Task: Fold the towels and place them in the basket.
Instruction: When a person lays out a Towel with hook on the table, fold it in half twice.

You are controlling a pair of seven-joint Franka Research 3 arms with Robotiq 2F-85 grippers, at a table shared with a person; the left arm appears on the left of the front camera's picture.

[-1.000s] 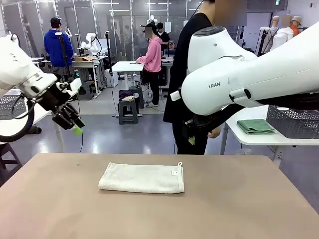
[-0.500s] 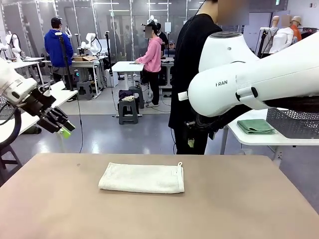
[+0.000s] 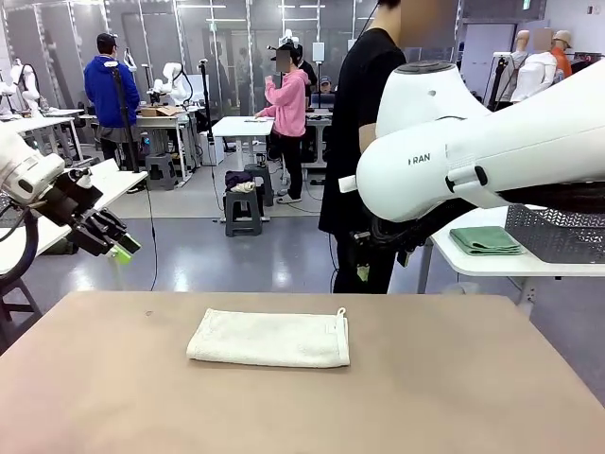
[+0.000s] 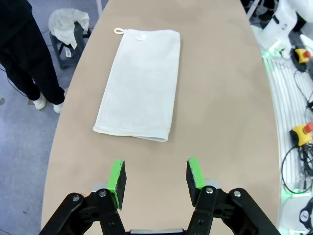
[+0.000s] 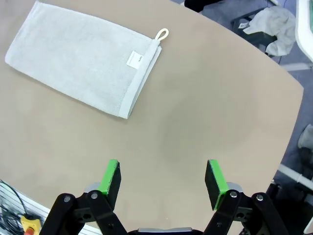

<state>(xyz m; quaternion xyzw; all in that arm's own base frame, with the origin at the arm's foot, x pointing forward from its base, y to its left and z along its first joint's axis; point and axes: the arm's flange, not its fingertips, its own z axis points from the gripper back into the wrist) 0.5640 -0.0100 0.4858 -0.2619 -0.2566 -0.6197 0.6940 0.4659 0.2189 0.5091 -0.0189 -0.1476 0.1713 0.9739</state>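
A folded off-white towel lies flat at the middle of the counter. The left end effector hangs with jaws apart and empty, the towel at its 12 o'clock. The right end effector is also spread and empty, the towel at its 10 o'clock. A green towel lies at 9 o'clock of the basket.

Tan table, person in black, stool

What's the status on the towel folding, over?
Left gripper open, empty. Right gripper open, empty. Towel folded on table, untouched. Basket on side table. Nothing in the way.
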